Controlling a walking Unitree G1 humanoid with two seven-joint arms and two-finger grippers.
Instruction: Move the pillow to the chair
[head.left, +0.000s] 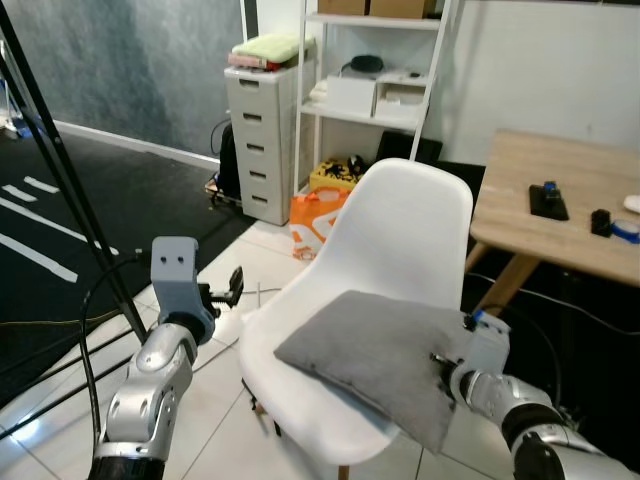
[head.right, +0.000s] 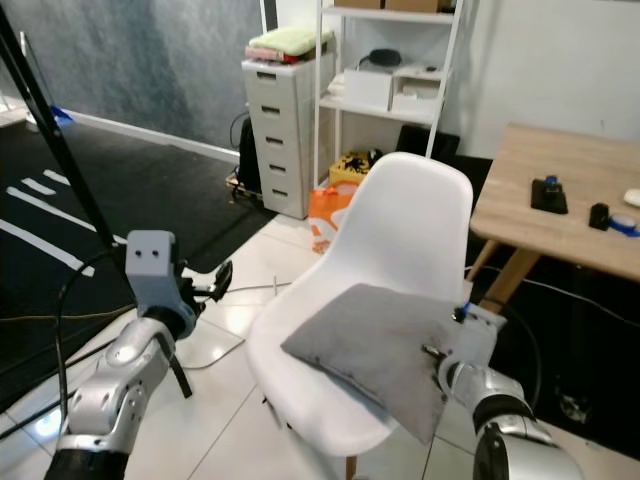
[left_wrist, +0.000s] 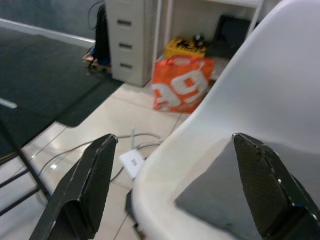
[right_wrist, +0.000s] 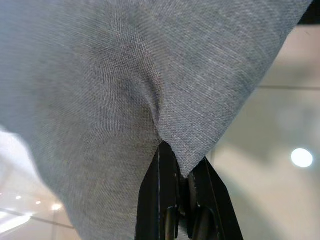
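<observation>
Flat, pillow (head.left: 385, 352) spans chair (head.left: 400, 220) seat, right hand (right_wrist: 181, 172) pinching its side edge.

I see the pillow (head.left: 385, 352) as matt grey woven cloth, its fine weave plain where my right gripper (right_wrist: 181, 165) pinches a fold. The chair (head.left: 400, 225) looks like smooth white moulded plastic with a soft sheen. My left gripper's (left_wrist: 175, 185) fingers (left_wrist: 85, 185) show a dark carbon-weave texture. The floor (head.left: 235, 420) is glossy pale tile; the counter (head.left: 570, 205) is light matt wood. My arms are brushed silver metal.
</observation>
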